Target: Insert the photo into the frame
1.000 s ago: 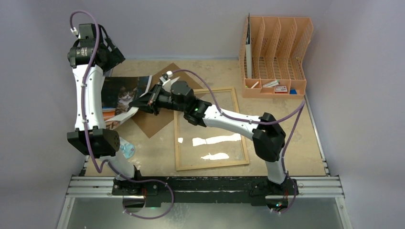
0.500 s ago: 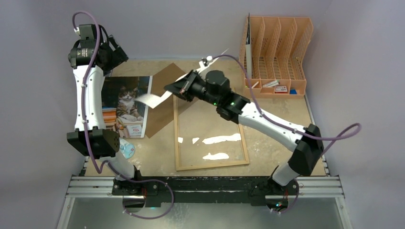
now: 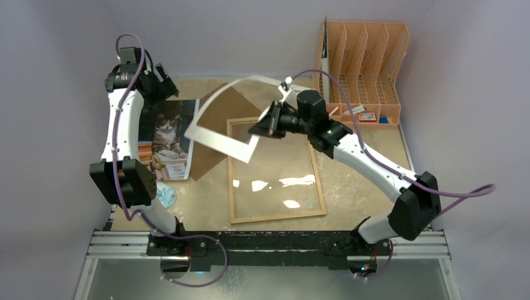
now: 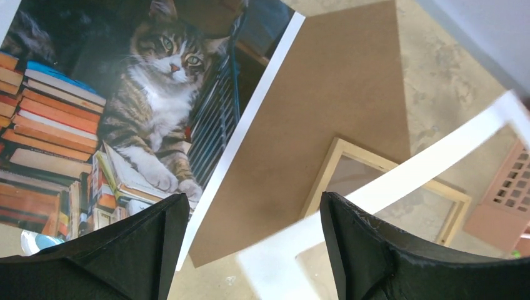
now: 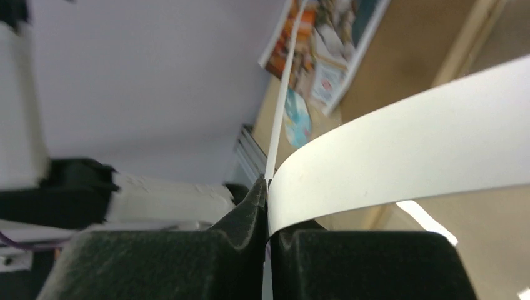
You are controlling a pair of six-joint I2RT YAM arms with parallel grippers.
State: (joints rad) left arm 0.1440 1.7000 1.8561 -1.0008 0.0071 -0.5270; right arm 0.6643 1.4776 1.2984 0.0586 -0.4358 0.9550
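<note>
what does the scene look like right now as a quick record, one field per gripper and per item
left gripper: open, empty, hovering above the photo
right gripper: shut on the white mat
white mat: in the air above the frame's far left corner, bowed
photo: face up on the table, left side
frame: flat on the table, centre, no photo in it
backing board: brown, flat, beside the photo

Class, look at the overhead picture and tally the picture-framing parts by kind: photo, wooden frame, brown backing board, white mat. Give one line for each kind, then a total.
photo: 1
wooden frame: 1
brown backing board: 1
white mat: 1
Total: 4
</note>
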